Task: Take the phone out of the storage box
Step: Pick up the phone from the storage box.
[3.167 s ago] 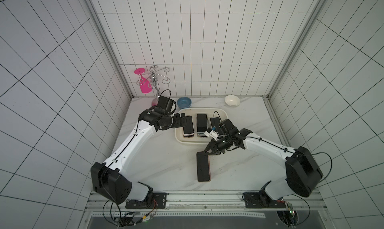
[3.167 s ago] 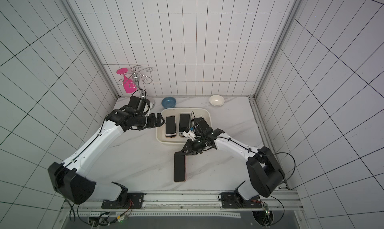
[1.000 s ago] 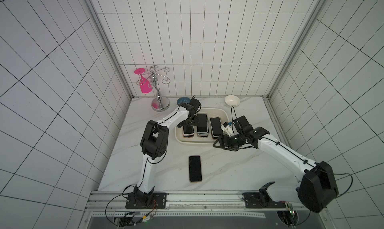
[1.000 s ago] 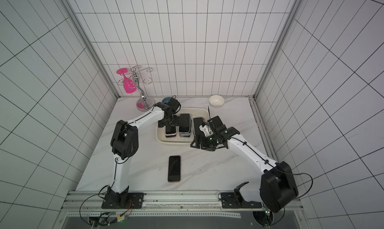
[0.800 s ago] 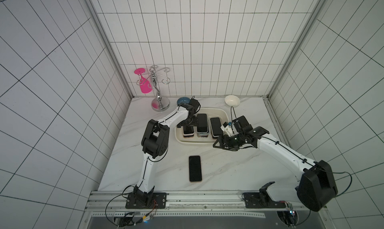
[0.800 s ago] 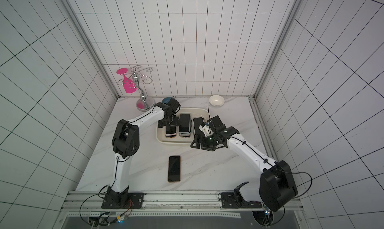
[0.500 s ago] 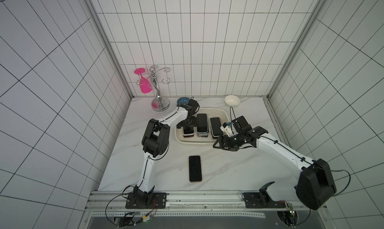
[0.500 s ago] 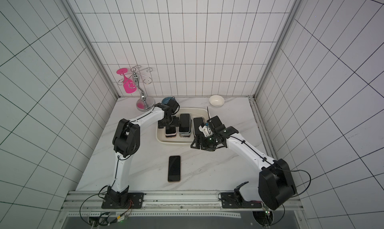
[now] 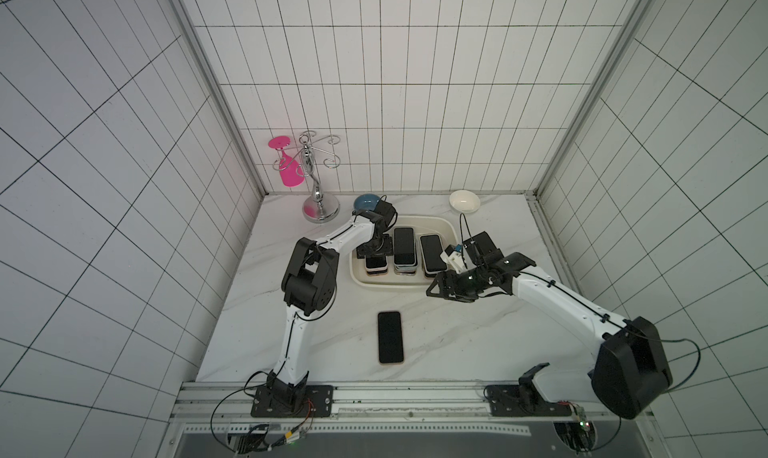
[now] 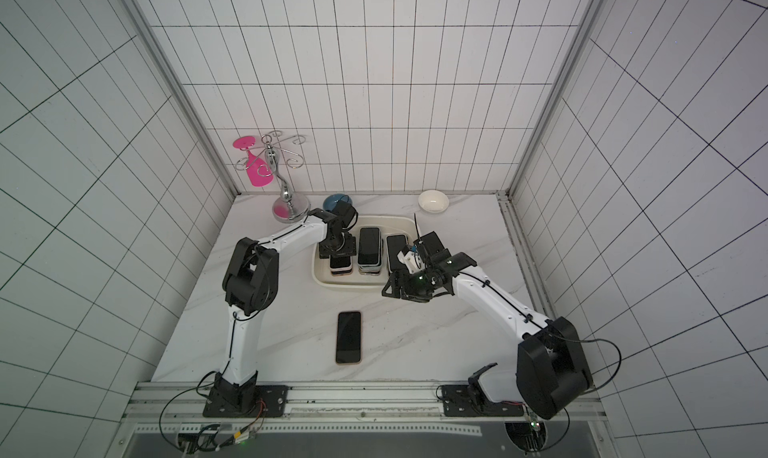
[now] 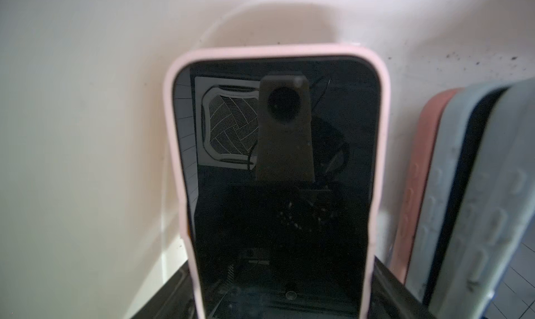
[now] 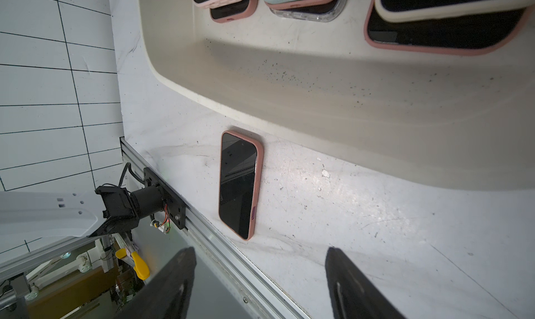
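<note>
The cream storage box holds three stacks of dark-screened phones. My left gripper reaches down into the box over the left stack. In the left wrist view a phone in a pale pink case fills the space between the jaws of my left gripper, with a finger against each long side. My right gripper hangs open and empty just outside the box's front right corner. Another phone in a pink case lies flat on the table in front of the box.
A blue bowl sits right behind the left wrist, and a white bowl stands at the back right. A chrome glass stand with a pink glass is at the back left. A metal rail runs along the table's front edge.
The left jaws have narrowed onto the pink-cased phone in the box. The right jaws have opened wide; that arm has barely moved. The phone on the table has stayed put.
</note>
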Tool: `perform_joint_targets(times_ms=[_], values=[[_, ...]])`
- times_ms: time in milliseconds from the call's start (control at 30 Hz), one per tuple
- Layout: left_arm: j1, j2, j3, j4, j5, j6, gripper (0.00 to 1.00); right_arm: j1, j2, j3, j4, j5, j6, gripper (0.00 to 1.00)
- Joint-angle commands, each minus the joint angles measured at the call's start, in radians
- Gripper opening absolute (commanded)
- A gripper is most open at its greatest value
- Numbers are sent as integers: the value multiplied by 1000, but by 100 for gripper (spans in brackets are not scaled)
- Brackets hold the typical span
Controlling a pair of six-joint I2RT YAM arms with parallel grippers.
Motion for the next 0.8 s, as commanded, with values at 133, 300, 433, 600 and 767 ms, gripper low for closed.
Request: perform_joint_targets(times_ms=[133,300,433,600,767], values=[[9,-182,14,-54,-24,72,68,-89,51,156,-51,11,-52,74],[-4,-277,-12,-98,18,130,68,-174,180,354,-61,-70,-68,74],[-40,-362,-52,-115,75,186,68,-204,348,554,34,-275,-2,74],[-54,-445,-124,-106,159,205,68,-181,548,755,72,-417,66,71],[-68,-471,-155,-89,227,211,67,-137,646,808,74,-439,67,69]])
